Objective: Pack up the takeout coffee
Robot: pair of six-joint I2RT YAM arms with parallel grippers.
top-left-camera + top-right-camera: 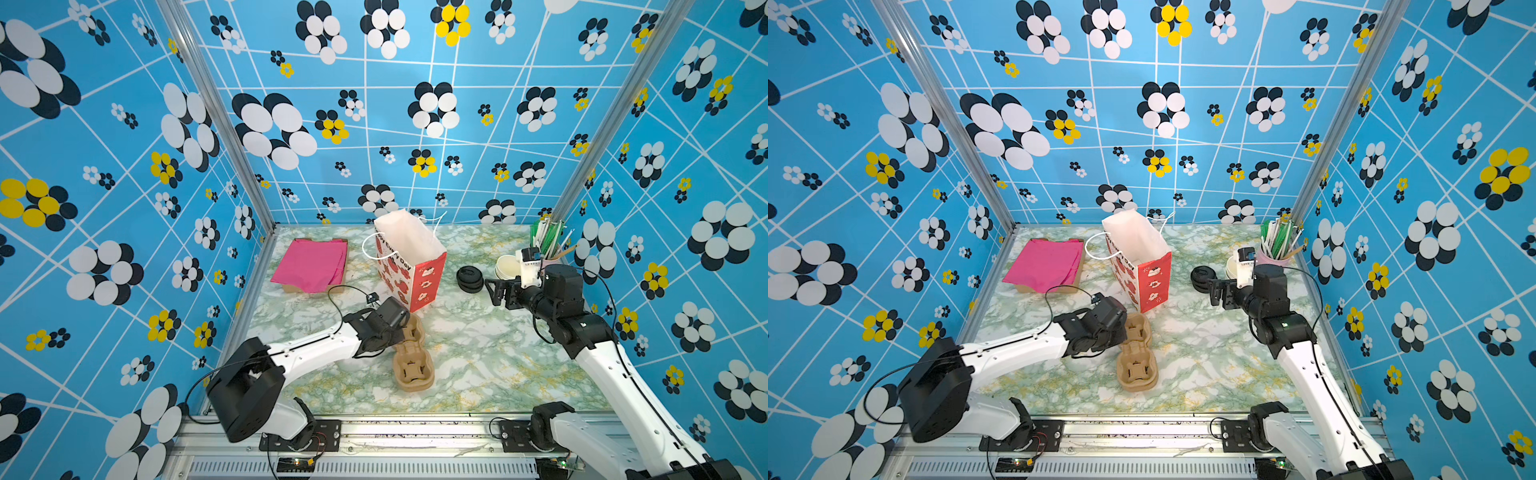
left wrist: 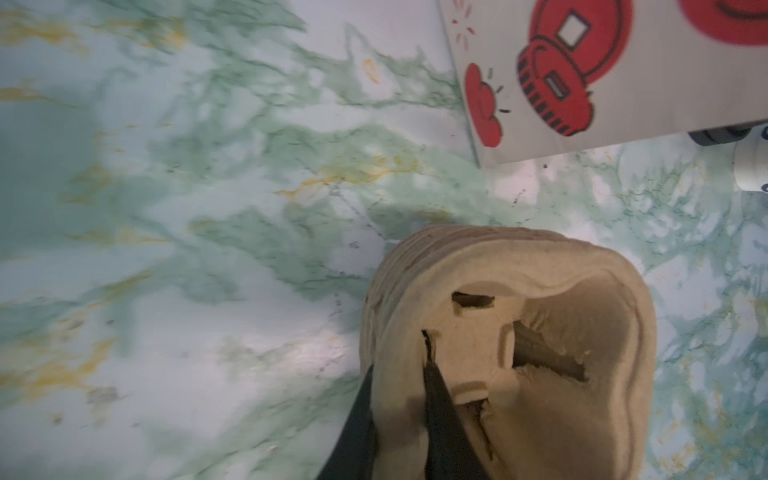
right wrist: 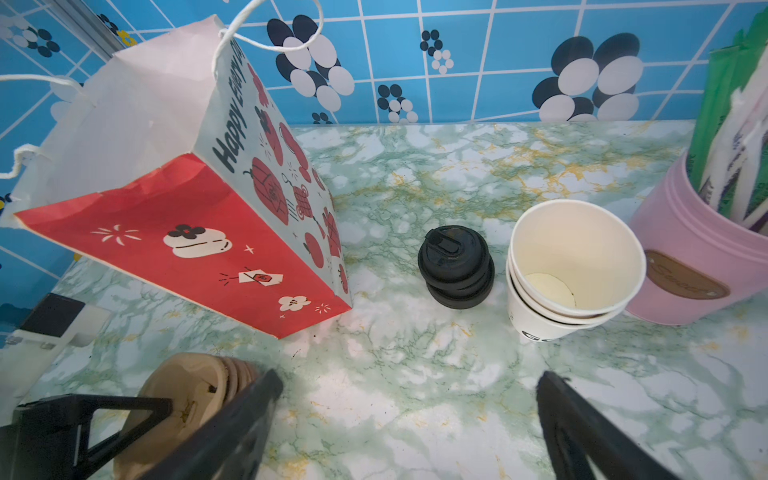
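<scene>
The takeout coffee is out of view; I see only lidless white paper cups (image 3: 573, 257) stacked together and a stack of loose black lids (image 3: 455, 266). A stack of brown pulp cup carriers (image 1: 413, 365) (image 1: 1136, 365) lies mid-table. My left gripper (image 1: 392, 330) (image 2: 399, 374) is shut on the wall of the top cup carrier (image 2: 519, 332), one finger inside the well and one outside. My right gripper (image 1: 498, 293) (image 3: 409, 382) hovers open over bare table, just short of the lids and cups, with nothing between its fingers.
A red-and-white paper bag (image 1: 409, 266) (image 3: 187, 187) stands open behind the carriers. A pink holder of straws (image 3: 685, 249) sits beside the cups at the back right. Pink tissue on a cardboard tray (image 1: 311, 266) lies at the back left.
</scene>
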